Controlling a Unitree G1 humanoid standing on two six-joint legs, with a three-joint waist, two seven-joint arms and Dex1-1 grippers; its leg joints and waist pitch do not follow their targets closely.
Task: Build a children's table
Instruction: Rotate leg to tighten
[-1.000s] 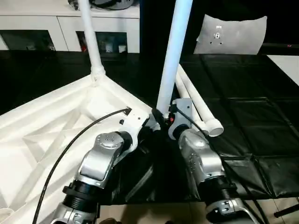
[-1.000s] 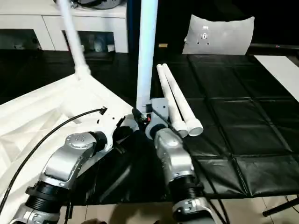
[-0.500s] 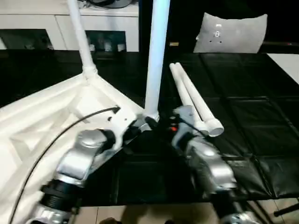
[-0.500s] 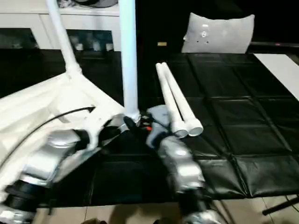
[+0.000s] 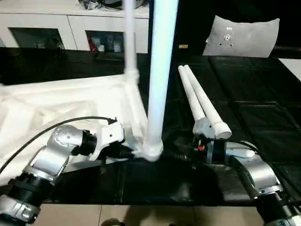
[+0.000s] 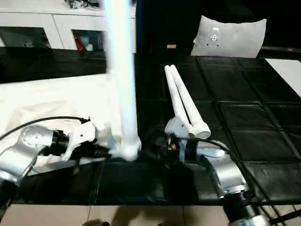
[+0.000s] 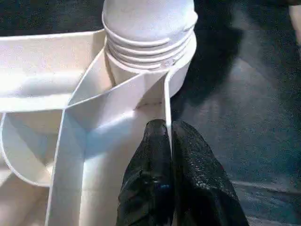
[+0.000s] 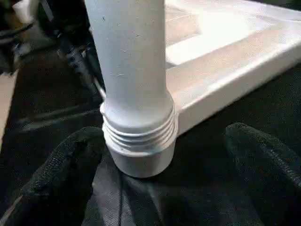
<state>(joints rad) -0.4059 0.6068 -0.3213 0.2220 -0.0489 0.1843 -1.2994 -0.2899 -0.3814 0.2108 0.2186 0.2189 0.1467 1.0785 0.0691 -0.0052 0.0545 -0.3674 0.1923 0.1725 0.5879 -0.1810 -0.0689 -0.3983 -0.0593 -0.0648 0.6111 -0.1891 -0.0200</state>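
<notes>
Two legs now stand upright in corner sockets of the inverted tabletop (image 5: 70, 103): the far leg (image 5: 130, 37) and the near leg (image 5: 160, 70), whose threaded foot sits in the near corner socket (image 5: 151, 151). A second ago the right claw (image 8: 164, 188) was closed around this leg's base; it has since spread wide and touches nothing, its fingers (image 8: 61, 174) flanking the socket, which suggests the leg is seated. The left claw (image 7: 167, 141) is pressed together, pinching the tabletop's thin rim beside that socket. Two loose legs (image 5: 202, 101) lie side by side on the black desk (image 5: 254, 103), awaiting fitting.
</notes>
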